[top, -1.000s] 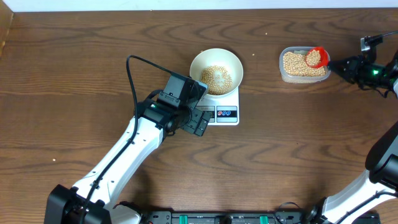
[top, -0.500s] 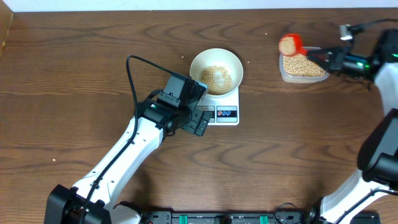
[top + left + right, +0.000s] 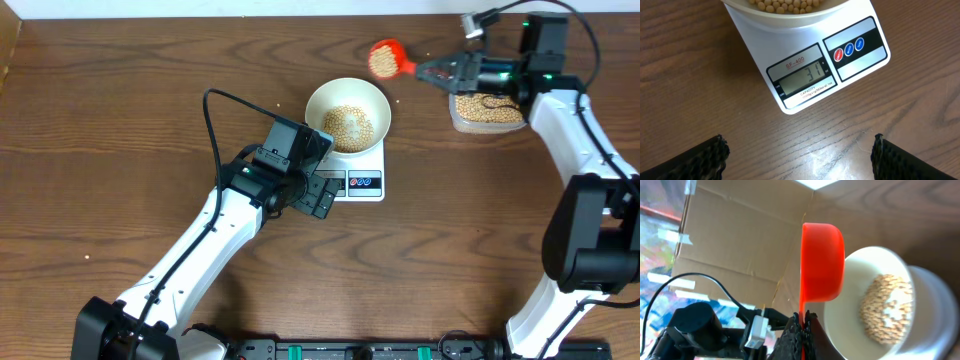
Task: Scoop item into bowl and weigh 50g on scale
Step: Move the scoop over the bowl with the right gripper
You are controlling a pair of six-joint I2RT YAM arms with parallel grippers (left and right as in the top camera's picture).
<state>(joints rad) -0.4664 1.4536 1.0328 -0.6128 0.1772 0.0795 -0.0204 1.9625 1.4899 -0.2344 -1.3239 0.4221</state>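
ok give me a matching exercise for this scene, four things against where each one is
Things:
1 red scoop
2 white bowl
3 clear tub
4 left gripper

Places:
a on the scale
b open, in front of the scale's display
c held by the right gripper
d on the table, right of the bowl

Pairs: 1-c, 2-a, 3-d, 4-b

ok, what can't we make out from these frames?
Overhead: display of the scale is covered by the left hand; tub of beans sits partly under the right hand.
Left wrist: bowl is cut off by the top edge; the display's small print is too small to read.
Right wrist: scoop load is hidden by the scoop's own wall; bowl is blurred.
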